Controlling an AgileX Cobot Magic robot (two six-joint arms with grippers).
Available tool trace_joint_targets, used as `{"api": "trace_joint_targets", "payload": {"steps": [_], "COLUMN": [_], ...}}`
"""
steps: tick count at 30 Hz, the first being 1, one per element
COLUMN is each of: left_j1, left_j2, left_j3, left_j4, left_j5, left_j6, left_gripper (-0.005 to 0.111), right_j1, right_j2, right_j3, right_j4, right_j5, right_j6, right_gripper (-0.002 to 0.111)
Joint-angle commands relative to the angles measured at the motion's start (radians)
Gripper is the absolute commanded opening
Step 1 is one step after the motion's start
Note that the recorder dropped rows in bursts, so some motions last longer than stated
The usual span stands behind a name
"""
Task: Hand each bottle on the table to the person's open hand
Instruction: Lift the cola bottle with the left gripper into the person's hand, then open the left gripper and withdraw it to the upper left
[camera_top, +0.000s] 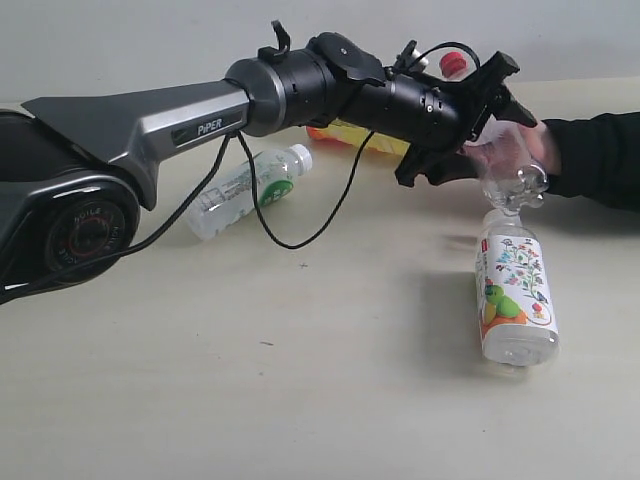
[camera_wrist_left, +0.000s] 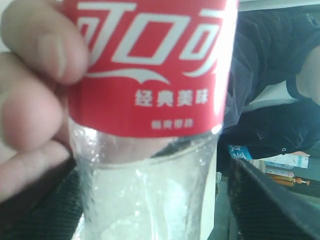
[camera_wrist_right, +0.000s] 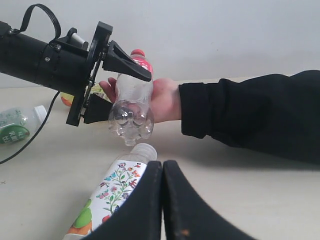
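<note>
My left gripper (camera_top: 495, 145) reaches across to the right and stands around the clear bottle with red label (camera_top: 505, 165) (camera_wrist_left: 150, 165). One finger (camera_wrist_left: 270, 200) stands apart from the bottle's side, so the jaws are open. The person's open hand (camera_top: 540, 145) (camera_wrist_left: 30, 100) has its fingers wrapped round that bottle. The white fruit-picture bottle (camera_top: 515, 295) (camera_wrist_right: 112, 192) lies on the table (camera_top: 300, 380) just below. Further left, the white-green bottle (camera_top: 245, 190) also lies on the table. The yellow bottle (camera_top: 350, 135) is mostly hidden behind the arm. My right gripper (camera_wrist_right: 162, 165) is shut and empty, high over the table, well away from the fruit-picture bottle.
The person's black-sleeved forearm (camera_top: 600, 155) stretches in from the right edge. My left arm (camera_top: 150, 130) and its loose black cable (camera_top: 300, 235) span the back left of the table.
</note>
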Motion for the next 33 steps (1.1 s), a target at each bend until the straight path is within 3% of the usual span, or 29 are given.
{"api": "trace_joint_targets", "payload": {"steps": [1, 6, 33], "left_j1": [0.003, 0.003, 0.010], "left_j2": [-0.016, -0.048, -0.145], "left_j3": [-0.008, -0.008, -0.008], "left_j4": [-0.002, 0.007, 0.277], "left_j5": [0.030, 0.097, 0.345], "left_j6": [0.007, 0.023, 0.032], "left_gripper": [0.081, 0.090, 0.089], "right_j1": [-0.005, -0.005, -0.005], "right_j2": [-0.005, -0.005, -0.005], "right_j3": [0.003, 0.003, 0.003], "right_j4": [0.000, 0.000, 0.000], "right_j5": [-0.008, -0.008, -0.008], "right_j6": [-0.005, -0.005, -0.005], "right_gripper": [0.000, 0.000, 0.000]}}
